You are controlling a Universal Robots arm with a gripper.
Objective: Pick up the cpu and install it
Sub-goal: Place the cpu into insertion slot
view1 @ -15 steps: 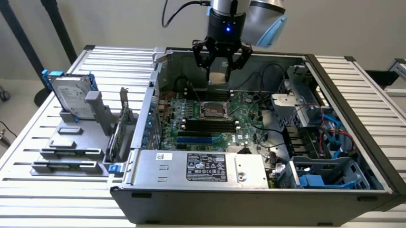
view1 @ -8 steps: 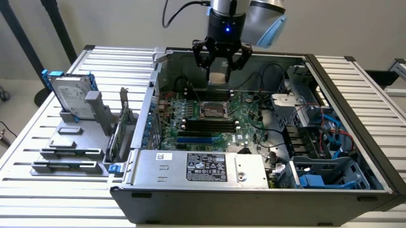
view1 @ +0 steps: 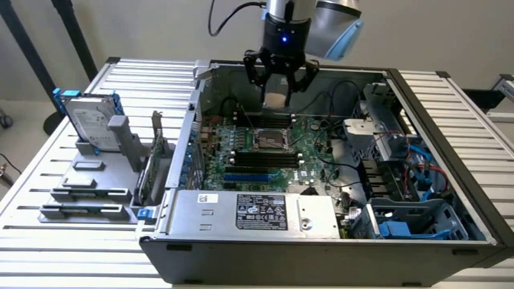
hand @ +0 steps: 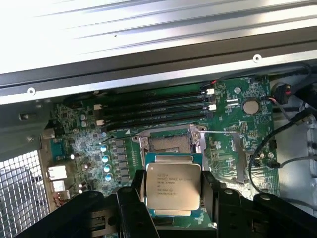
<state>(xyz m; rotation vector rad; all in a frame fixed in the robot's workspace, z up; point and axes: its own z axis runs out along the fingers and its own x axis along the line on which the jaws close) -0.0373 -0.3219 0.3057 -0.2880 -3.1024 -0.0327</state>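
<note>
My gripper (view1: pixel 277 96) hangs over the open computer case, above the green motherboard (view1: pixel 313 135). It is shut on the cpu (hand: pixel 172 184), a small square chip with a shiny silver top and printed text, held flat between the black fingers (hand: pixel 213 191). In the exterior view the cpu (view1: pixel 275 99) shows as a pale square between the fingertips. The empty cpu socket (hand: pixel 171 144) with its metal frame lies just beyond the chip on the board; in the exterior view the socket (view1: pixel 271 139) sits below and nearer the camera than the gripper.
Black memory slots (hand: pixel 153 106) run along the board past the socket. The case wall (view1: pixel 386 75) and cables (view1: pixel 353 162) crowd the exterior view's right. A silver hard drive with blue rails (view1: pixel 88 120) and grey holder blocks (view1: pixel 84 201) stand on the slatted table at the exterior view's left.
</note>
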